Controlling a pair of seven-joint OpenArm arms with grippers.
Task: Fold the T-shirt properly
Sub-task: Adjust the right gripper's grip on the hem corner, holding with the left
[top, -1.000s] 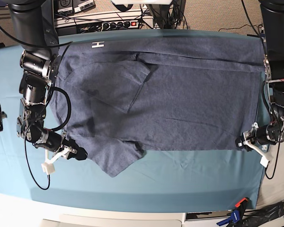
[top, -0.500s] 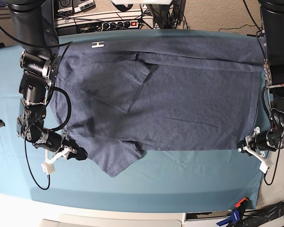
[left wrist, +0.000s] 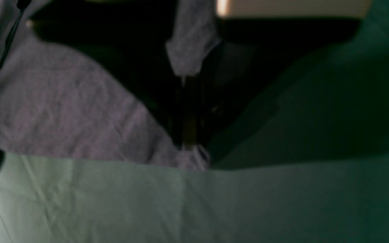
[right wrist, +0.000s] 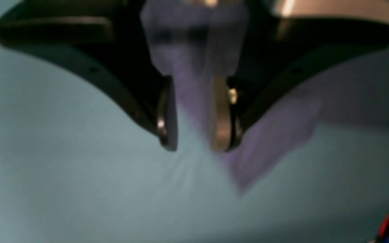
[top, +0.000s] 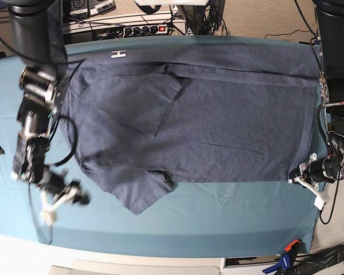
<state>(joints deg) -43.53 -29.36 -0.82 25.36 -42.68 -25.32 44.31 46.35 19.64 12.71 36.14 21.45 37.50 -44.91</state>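
While the T-shirt (top: 195,120) lies spread flat across the teal table cloth (top: 218,220) on the table, we see our left hand (top: 298,176) at its lower hem corner, jaws closed on that corner. Our right hand (top: 74,197) sits just off the sleeve side; the right wrist view shows blue-grey fabric (right wrist: 194,84) beyond its partly parted fingers (right wrist: 219,114).
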